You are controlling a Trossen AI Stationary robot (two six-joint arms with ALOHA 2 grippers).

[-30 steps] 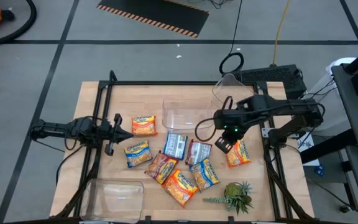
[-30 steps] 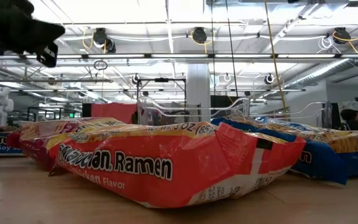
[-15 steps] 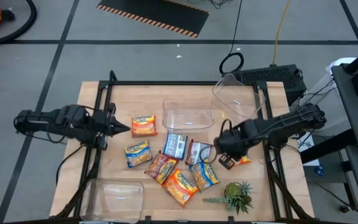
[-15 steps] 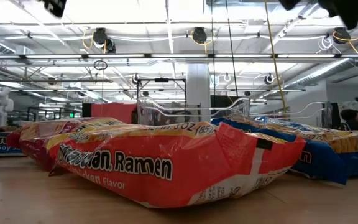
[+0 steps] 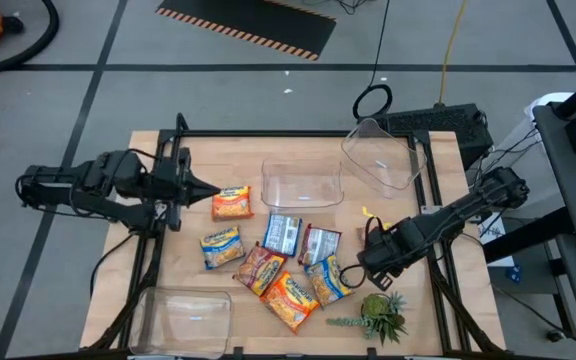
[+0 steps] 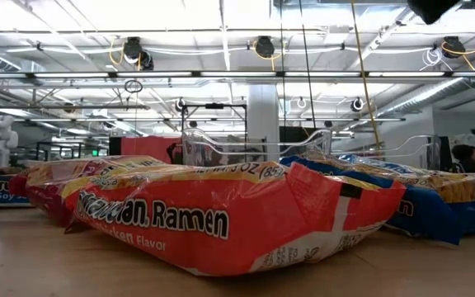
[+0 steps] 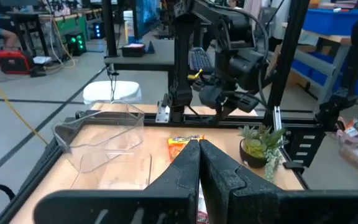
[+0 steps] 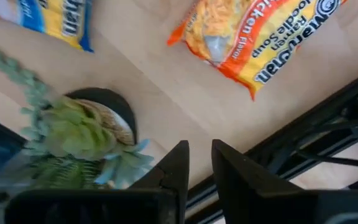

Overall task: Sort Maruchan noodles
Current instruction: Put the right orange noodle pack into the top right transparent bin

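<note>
Several Maruchan noodles packets lie flat in the middle of the table: an orange one (image 5: 232, 203), blue-and-yellow ones (image 5: 221, 246) (image 5: 330, 281), a dark red one (image 5: 318, 242) and another orange one (image 5: 289, 298). One more orange packet (image 8: 260, 37) lies apart on the right. My right gripper (image 5: 373, 262) (image 8: 199, 165) points down above the bare wood beside that packet, slightly open and holding nothing. My left gripper (image 5: 211, 192) (image 7: 199, 155) hovers at the left, pointing level across the table, shut and empty.
One clear bin (image 5: 301, 182) stands behind the packets, a second (image 5: 380, 155) sits tilted at the far right, and a third (image 5: 183, 310) is at the near left. A small green plant (image 5: 380, 315) (image 8: 86, 134) stands close to my right gripper, near the table's frame rail.
My left gripper has risen, leaving the top of the low view, and has moved a little toward the table's far side. My right gripper has moved toward the near edge and down, now standing over bare wood beside the right-hand orange packet. No packet has moved.
</note>
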